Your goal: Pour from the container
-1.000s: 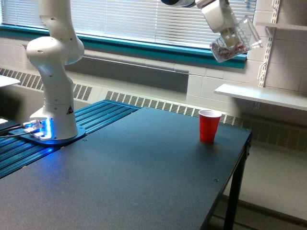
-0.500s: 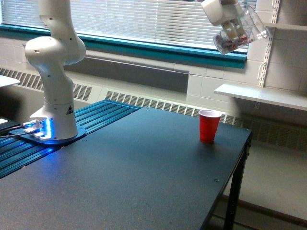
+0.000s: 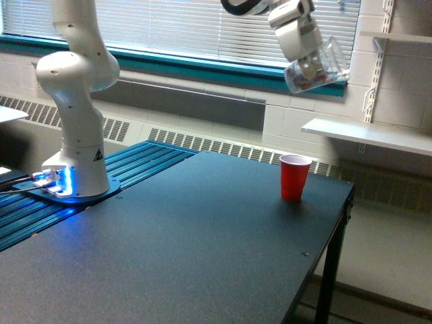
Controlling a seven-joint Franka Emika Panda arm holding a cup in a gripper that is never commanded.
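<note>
Dark desk [image 3: 202, 243], well below gripper, filling lower part of exterior view. White arm base [image 3: 74, 142] w/ blue light, far off toward exterior view's left of gripper, on blue ribbed strip [image 3: 135, 165] at desk edge. Window blinds [image 3: 202, 27] behind, approx. level w/ gripper. White wall shelf [image 3: 368, 135] below gripper and toward exterior view's right. Gripper [image 3: 307, 64] high up near top of view, closed around container [image 3: 317, 67]; exact finger gap hard to tell. Container clear plastic, tilted, mouth toward exterior view's right & slightly up, reddish-brown and pale bits lying at lower end nr gripper. Red cup [image 3: 294, 177] upright on desk, well below gripper, approx. straight under, apart from container, nr desk's far right edge.
</note>
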